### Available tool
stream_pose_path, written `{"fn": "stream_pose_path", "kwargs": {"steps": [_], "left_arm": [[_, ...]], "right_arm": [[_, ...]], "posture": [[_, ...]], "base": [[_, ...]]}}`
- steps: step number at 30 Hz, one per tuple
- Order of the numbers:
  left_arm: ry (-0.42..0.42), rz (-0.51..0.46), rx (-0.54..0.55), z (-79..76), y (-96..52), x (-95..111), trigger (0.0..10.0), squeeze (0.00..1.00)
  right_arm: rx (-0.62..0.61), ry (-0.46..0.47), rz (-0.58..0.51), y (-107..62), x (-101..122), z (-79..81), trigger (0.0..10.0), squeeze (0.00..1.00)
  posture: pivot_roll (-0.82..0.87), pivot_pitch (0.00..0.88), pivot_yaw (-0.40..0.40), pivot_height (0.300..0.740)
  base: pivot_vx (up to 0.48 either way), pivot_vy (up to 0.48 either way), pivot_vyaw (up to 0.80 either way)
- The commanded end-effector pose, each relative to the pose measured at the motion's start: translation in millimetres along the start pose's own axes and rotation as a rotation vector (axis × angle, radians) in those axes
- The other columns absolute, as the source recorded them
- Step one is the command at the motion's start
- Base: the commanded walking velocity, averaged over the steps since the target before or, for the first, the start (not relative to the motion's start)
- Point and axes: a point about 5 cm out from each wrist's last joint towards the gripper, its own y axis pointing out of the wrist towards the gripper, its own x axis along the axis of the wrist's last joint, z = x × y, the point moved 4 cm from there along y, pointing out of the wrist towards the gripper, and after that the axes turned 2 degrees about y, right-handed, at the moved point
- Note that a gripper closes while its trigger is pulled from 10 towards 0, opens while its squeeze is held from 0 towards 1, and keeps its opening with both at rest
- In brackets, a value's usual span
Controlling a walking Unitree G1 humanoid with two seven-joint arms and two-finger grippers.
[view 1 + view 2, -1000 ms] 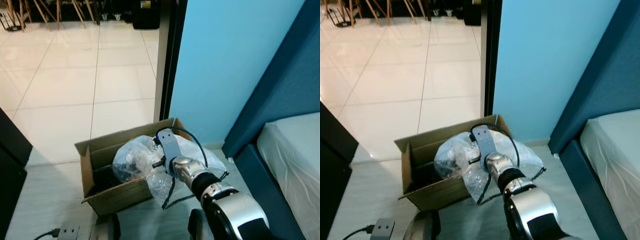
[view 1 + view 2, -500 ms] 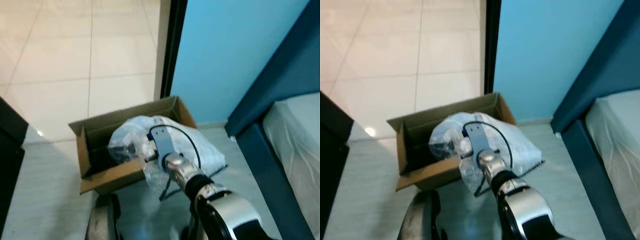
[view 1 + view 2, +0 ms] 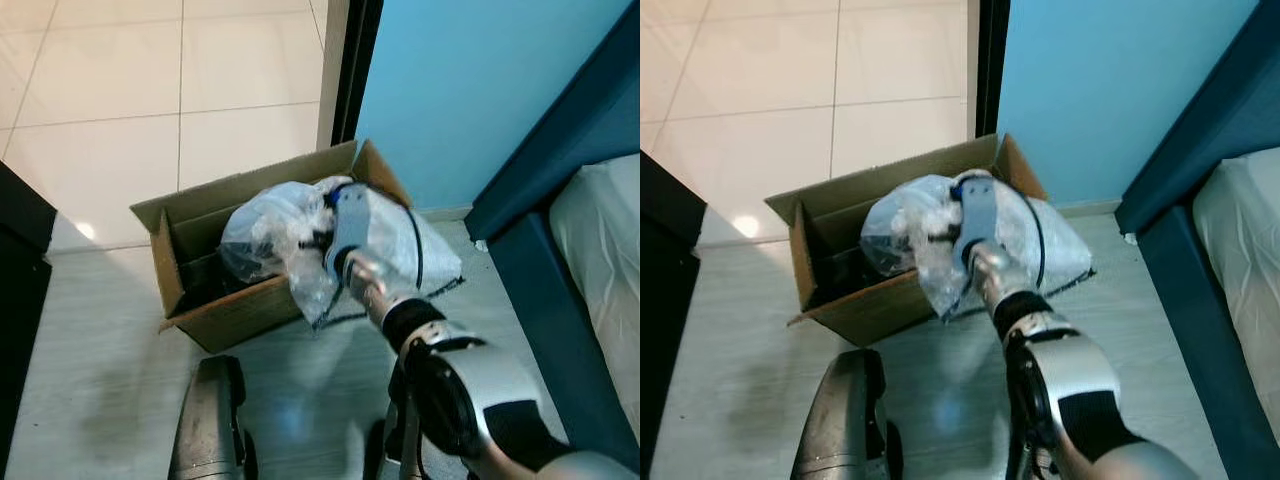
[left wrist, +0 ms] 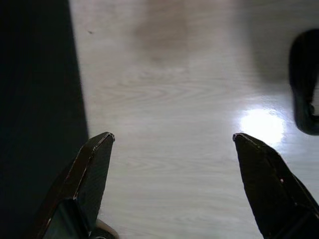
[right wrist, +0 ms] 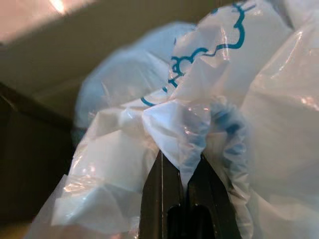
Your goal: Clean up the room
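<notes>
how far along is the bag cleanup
Done: the crumpled clear plastic bag already lies partly inside the open brown cardboard box. In hand: the right gripper is shut on a fold of it. Left: the bag's other end spills over the box's front wall toward the grey floor. The left gripper hangs open, idle.

Grey wood-look floor carries the open cardboard box by the blue wall, with the clear plastic bag spilling beside that box.
</notes>
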Motion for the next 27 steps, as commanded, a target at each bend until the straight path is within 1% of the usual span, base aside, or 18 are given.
{"fn": "stream_pose_path", "kwargs": {"steps": [1,4,5,7,9,10,11,12,13,14,15,16,17,18,19,21,23,27], "left_arm": [[-0.022,0.083,-0.002,-3.5,-12.0,-20.9,10.0,0.0],[-0.035,0.088,0.002,-5.5,-11.3,-16.9,10.0,0.0],[-0.035,0.088,0.002,-5.5,-11.3,-16.9,10.0,0.0],[-0.04,0.087,0.004,-6.3,-9.9,-15.4,10.0,0.0],[-0.046,0.085,0.007,-6.5,-7.6,-13.6,10.0,0.0],[-0.046,0.085,0.007,-6.5,-7.6,-13.6,10.0,0.0],[-0.048,0.086,0.007,-6.9,-7.4,-13.2,10.0,0.0],[-0.048,0.086,0.007,-6.9,-7.4,-13.2,10.0,0.0],[-0.049,0.086,0.007,-6.8,-7.3,-13.1,10.0,0.0],[-0.049,0.087,0.008,-6.0,-7.7,-12.8,10.0,0.0],[-0.049,0.087,0.008,-5.4,-7.9,-12.6,10.0,0.0],[-0.049,0.087,0.008,-5.4,-7.9,-12.6,10.0,0.0],[-0.05,0.089,0.011,-4.7,-8.9,-12.6,10.0,0.0],[-0.049,0.091,0.012,-3.7,-10.5,-12.9,10.0,0.0],[-0.049,0.091,0.012,-3.7,-10.5,-12.9,10.0,0.0],[-0.047,0.099,0.014,-1.9,-14.7,-13.4,10.0,0.0],[-0.047,0.102,0.015,-1.3,-16.2,-13.5,10.0,0.0],[-0.038,0.11,0.015,1.5,-21.0,-16.2,10.0,0.0]], "right_arm": [[0.05,0.054,-0.019,0.7,5.1,7.1,10.0,0.0],[0.151,0.052,-0.114,1.1,42.3,21.9,10.0,0.0],[0.151,0.052,-0.114,1.1,42.3,21.9,10.0,0.0],[0.168,0.029,-0.126,0.9,52.6,25.2,10.0,0.0],[0.177,-0.043,-0.13,0.7,66.0,29.8,10.0,0.0],[0.177,-0.043,-0.13,0.7,66.0,29.8,10.0,0.0],[0.176,-0.1,-0.119,1.0,68.8,32.6,10.0,0.0],[0.176,-0.1,-0.119,1.0,68.8,32.6,10.0,0.0],[0.163,-0.187,-0.093,1.9,67.0,35.1,10.0,0.0],[0.154,-0.31,-0.029,3.6,55.8,37.9,10.0,0.0],[0.145,-0.391,0.015,4.4,47.5,38.7,10.0,0.0],[0.145,-0.391,0.015,4.4,47.5,38.7,10.0,0.0],[0.138,-0.466,0.084,4.9,30.4,37.9,10.0,0.0],[0.14,-0.504,0.142,4.8,11.0,38.8,10.0,0.0],[0.14,-0.504,0.142,4.8,11.0,38.8,10.0,0.0],[0.143,-0.561,0.206,3.5,-14.6,39.7,10.0,0.0],[0.144,-0.577,0.216,3.1,-19.3,40.0,10.0,0.0],[0.09,-0.501,0.195,2.3,-33.5,36.1,10.0,0.0]], "posture": [[0.33,0.491,-0.03,0.506],[0.32,0.489,-0.037,0.491],[0.32,0.489,-0.037,0.491],[0.31,0.488,-0.039,0.486],[0.31,0.485,-0.043,0.476],[0.31,0.485,-0.043,0.476],[0.3,0.483,-0.045,0.471],[0.3,0.483,-0.045,0.471],[0.3,0.483,-0.046,0.466],[0.3,0.487,-0.044,0.462],[0.3,0.487,-0.044,0.457],[0.3,0.487,-0.044,0.457],[0.3,0.488,-0.046,0.452],[0.31,0.489,-0.045,0.447],[0.31,0.489,-0.045,0.447],[0.32,0.492,-0.044,0.437],[0.32,0.492,-0.044,0.427],[0.35,0.493,-0.037,0.427]], "base": [[0.0,0.0,0.0],[0.0,0.0,0.0],[0.0,0.0,0.0],[0.0,0.0,0.0],[0.0,0.0,0.0],[0.0,0.0,0.0],[0.0,0.0,0.0],[0.0,0.0,0.0],[0.0,0.0,0.0],[0.0,0.0,0.0],[0.0,0.0,0.0],[0.0,0.0,0.0],[0.0,0.0,0.0],[0.0,0.0,0.0],[0.0,0.0,0.0],[0.0,0.0,0.0],[0.0,0.0,0.0],[0.0,0.0,0.0]]}}
